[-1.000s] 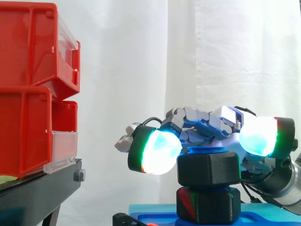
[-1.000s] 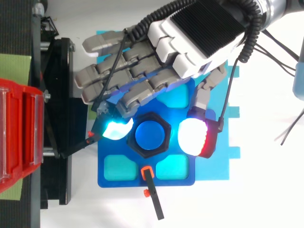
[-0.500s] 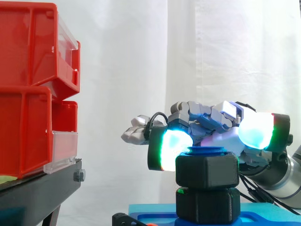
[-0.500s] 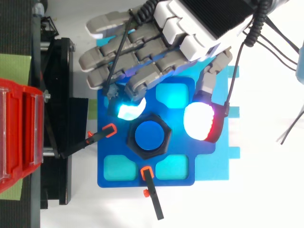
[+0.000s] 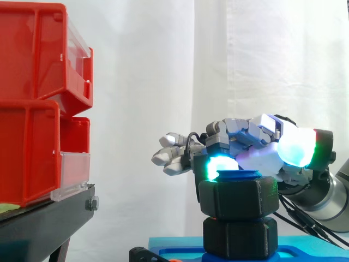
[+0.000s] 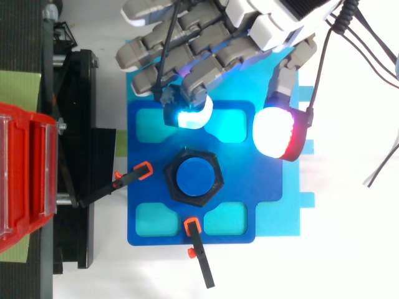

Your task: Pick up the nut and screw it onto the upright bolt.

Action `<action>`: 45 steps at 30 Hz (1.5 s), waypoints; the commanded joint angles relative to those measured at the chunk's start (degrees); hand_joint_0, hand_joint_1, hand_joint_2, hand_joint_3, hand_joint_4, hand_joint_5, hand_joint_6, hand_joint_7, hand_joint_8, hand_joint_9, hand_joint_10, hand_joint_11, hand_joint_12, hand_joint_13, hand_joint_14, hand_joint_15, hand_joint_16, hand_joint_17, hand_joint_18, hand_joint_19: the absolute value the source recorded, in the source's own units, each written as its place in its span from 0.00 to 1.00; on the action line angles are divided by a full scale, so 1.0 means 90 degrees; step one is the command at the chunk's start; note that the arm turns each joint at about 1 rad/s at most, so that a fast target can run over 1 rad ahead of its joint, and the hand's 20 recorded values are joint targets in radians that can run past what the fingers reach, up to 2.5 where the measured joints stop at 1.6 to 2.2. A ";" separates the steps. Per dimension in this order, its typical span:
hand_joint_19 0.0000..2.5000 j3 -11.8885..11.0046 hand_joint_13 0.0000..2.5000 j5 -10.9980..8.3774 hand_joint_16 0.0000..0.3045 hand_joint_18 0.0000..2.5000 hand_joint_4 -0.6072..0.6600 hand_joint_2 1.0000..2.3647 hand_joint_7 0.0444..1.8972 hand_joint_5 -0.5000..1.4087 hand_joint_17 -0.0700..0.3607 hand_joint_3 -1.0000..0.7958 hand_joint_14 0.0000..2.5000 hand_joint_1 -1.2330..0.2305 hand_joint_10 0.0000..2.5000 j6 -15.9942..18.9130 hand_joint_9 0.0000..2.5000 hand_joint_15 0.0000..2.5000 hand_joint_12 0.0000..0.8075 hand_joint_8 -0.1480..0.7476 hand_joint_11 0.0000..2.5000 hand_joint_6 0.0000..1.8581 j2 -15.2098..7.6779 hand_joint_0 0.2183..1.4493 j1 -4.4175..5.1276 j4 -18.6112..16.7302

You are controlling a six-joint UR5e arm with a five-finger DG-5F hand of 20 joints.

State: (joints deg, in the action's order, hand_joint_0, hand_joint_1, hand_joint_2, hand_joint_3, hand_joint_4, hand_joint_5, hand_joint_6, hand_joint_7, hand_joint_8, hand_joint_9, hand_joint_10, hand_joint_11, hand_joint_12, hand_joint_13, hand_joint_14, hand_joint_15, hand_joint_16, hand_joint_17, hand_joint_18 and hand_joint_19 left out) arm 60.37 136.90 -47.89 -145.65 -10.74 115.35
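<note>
Your hand (image 6: 274, 22) hangs wide, holding nothing. The nut (image 5: 238, 199) sits threaded on the bolt (image 6: 199, 176) just beyond its fingertips. Next, grip and twist it down.

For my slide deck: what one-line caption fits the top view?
Open hand over the blue base, apart from the black nut sitting on the blue bolt.

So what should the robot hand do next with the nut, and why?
Probably reach in and close its fingers round the nut for a turn. The hand is open and sits off to one side, with its glowing pads clear of the nut. The nut is already on the bolt, whose blue top pokes out just above it. Whether it is fully tight cannot be seen.
</note>
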 commanded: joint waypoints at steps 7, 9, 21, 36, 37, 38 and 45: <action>0.00 -0.0487 0.15 0.0326 0.08 0.01 0.71 0.00 0.56 0.21 0.29 0.28 0.00 0.71 0.00 0.0390 0.26 0.00 0.32 0.46 0.00 0.27 0.0001 0.22 -0.0125 0.0054; 0.00 -0.0731 0.12 0.0443 0.09 0.00 0.69 0.00 0.46 0.19 0.30 0.28 0.00 0.72 0.00 0.0644 0.22 0.00 0.33 0.45 0.00 0.27 0.0001 0.21 -0.0125 0.0074; 0.00 -0.0467 0.05 -0.0172 0.11 0.00 0.62 0.00 0.33 0.16 0.34 0.28 0.00 0.75 0.00 0.0595 0.14 0.00 0.37 0.40 0.00 0.27 -0.0018 0.20 0.0363 0.0084; 0.00 -0.0067 0.05 -0.0807 0.12 0.00 0.62 0.00 0.33 0.16 0.35 0.28 0.00 0.76 0.00 0.0145 0.13 0.00 0.38 0.40 0.00 0.27 -0.0155 0.20 0.0568 0.0005; 0.00 -0.0076 0.05 -0.0836 0.12 0.00 0.62 0.00 0.33 0.16 0.35 0.28 0.00 0.76 0.00 0.0155 0.13 0.00 0.38 0.40 0.00 0.27 -0.0175 0.20 0.0568 -0.0014; 0.00 -0.0067 0.05 -0.0885 0.12 0.00 0.62 0.00 0.33 0.16 0.35 0.28 0.00 0.76 0.00 0.0155 0.13 0.00 0.38 0.40 0.00 0.27 -0.0184 0.20 0.0568 -0.0053; 0.00 0.0002 0.05 -0.0846 0.12 0.00 0.63 0.00 0.36 0.16 0.35 0.28 0.00 0.76 0.00 0.0155 0.13 0.00 0.38 0.41 0.00 0.27 -0.0184 0.20 0.0549 -0.0053</action>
State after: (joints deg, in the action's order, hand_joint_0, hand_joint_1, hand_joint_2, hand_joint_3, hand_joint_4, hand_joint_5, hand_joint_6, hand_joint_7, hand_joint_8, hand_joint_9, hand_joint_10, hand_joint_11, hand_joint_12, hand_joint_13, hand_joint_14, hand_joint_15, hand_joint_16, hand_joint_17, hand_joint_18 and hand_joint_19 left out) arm 60.13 129.16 -46.45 -147.22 -5.75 114.90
